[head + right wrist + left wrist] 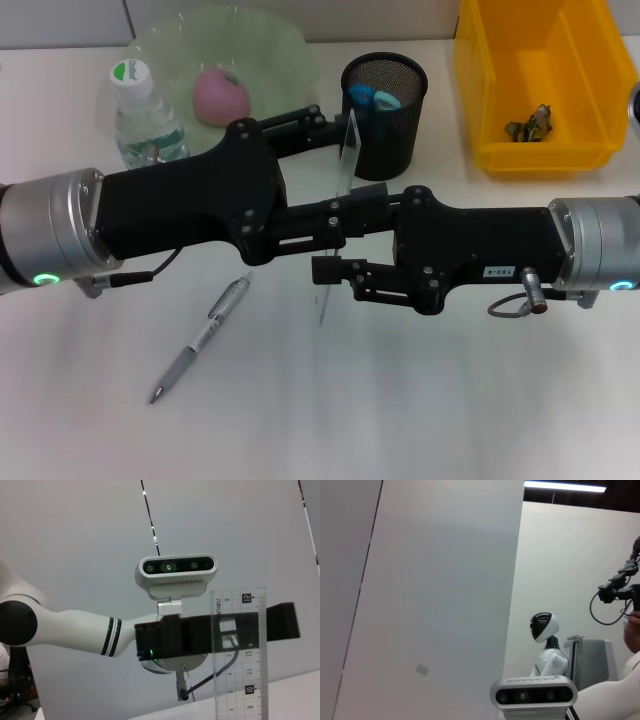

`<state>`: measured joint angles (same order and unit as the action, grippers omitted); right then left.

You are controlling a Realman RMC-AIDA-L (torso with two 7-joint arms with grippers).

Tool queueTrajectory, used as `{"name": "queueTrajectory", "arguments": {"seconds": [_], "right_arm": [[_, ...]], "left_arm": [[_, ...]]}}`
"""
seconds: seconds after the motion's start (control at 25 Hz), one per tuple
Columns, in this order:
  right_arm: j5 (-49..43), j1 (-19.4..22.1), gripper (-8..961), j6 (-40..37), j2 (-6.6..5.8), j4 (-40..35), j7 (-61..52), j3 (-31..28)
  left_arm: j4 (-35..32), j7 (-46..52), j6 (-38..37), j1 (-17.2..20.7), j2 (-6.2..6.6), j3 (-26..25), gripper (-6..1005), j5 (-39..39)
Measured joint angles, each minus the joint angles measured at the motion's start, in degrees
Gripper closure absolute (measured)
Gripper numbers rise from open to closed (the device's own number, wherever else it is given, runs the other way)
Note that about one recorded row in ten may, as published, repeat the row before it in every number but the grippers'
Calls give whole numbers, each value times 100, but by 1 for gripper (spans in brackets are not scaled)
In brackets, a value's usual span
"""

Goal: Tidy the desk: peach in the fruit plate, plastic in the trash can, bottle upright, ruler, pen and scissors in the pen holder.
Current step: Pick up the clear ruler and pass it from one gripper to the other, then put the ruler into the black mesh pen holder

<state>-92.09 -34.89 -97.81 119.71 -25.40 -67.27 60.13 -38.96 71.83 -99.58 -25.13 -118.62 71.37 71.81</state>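
Observation:
A clear ruler (349, 150) stands upright above the desk's middle, and my right gripper (325, 243) is holding its edges. In the right wrist view the ruler (239, 680) shows face-on. My left gripper (362, 168) faces the right one, open wide with the ruler's upper part between its fingers. A silver pen (205, 340) lies on the desk in front of the left arm. The pink peach (220, 95) rests in the green fruit plate (280, 50). The bottle (145, 115) stands upright. Blue scissors handles (372, 98) stick out of the black mesh pen holder (390, 140). Crumpled plastic (530, 125) lies in the yellow trash can (500, 90).
Both arms cross the desk's middle, meeting just in front of the pen holder. The trash can sits at the back right, the plate and bottle at the back left. White desk surface runs along the near edge around the pen.

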Motion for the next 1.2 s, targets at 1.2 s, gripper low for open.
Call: {"name": "queueTrajectory", "arguments": {"seconds": [1.2], "right_arm": [[1520, 361, 568, 1945, -19, -480, 436, -806]], "left_arm": [[99, -55, 9, 392, 17, -424, 189, 249]]}}
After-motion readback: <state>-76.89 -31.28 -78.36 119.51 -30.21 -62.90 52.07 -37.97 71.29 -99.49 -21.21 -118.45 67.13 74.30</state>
